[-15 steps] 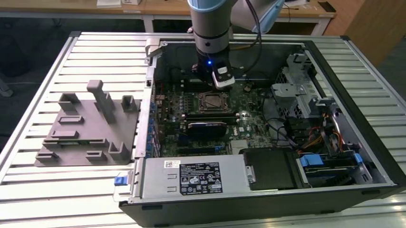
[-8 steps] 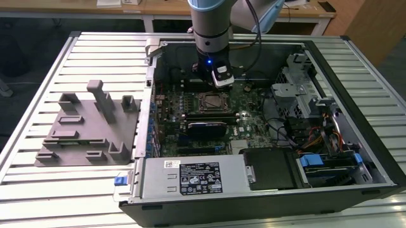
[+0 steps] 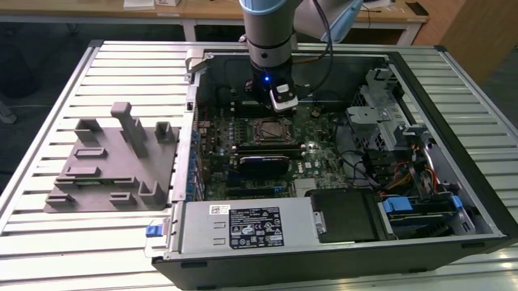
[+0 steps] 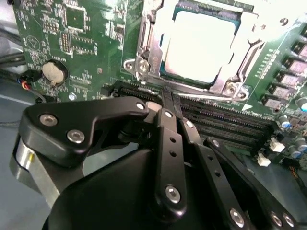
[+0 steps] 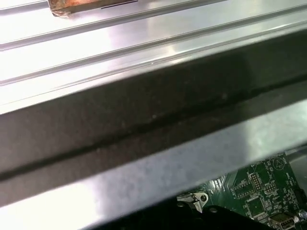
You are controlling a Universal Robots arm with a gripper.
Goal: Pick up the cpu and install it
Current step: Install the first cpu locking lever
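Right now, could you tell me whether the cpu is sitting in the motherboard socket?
Yes, in the second wrist view the cpu lies flat inside the metal socket frame on the green motherboard.

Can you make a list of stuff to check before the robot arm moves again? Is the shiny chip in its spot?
1. Chip in socket: the cpu lies inside the socket frame. Ok.
2. Chip flat: it looks level in the second wrist view, but full seating cannot be judged. Cannot tell.
3. Gripper empty: the gripper has its fingers closed together with nothing between them. Ok.
4. Gripper off the chip: the fingers sit beside the socket, over the memory slots, not on the cpu. Ok.
5. Socket locked: the lever's position is unclear. Cannot tell.
6. Arm inside the case: wall clearance is unclear. Cannot tell.
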